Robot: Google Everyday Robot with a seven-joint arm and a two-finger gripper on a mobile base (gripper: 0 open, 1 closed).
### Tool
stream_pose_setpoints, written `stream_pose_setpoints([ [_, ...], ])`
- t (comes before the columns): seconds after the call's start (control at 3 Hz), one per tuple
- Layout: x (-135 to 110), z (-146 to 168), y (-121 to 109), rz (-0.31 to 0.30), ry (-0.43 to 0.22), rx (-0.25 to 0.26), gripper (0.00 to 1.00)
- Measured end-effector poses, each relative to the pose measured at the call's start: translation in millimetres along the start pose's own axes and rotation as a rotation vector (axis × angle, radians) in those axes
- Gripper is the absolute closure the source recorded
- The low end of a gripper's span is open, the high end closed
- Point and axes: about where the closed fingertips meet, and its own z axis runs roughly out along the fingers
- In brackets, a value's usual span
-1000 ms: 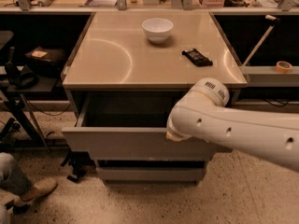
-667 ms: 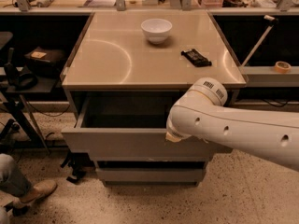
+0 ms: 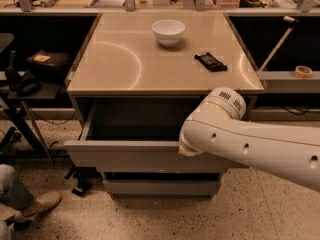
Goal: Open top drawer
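The top drawer [image 3: 125, 158] of the grey cabinet stands pulled out toward me, under the tan tabletop [image 3: 120, 59]. Its inside is dark and looks empty. My white arm reaches in from the lower right. My gripper [image 3: 184, 151] is at the arm's end, against the top edge of the drawer front right of centre, mostly hidden behind the wrist. A narrower grey drawer front [image 3: 160, 186] sits shut below it.
A white bowl [image 3: 168, 31] and a flat black object [image 3: 210, 61] lie on the tabletop. A tape roll [image 3: 302, 71] and a white stick [image 3: 277, 41] are on the right shelf. A black stand [image 3: 20, 86] and a person's shoe [image 3: 36, 205] are at the left.
The arm's end and the drawer front have come slightly further toward the camera. Nothing else moved.
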Motion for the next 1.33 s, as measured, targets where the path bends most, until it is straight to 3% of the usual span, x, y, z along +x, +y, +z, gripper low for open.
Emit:
stream_pose_setpoints([
  [1.0, 16.1, -19.1, 24.0, 0.025, 0.024, -0.011, 1.0],
  [1.33, 16.0, -19.2, 23.9, 0.025, 0.024, -0.011, 0.81],
])
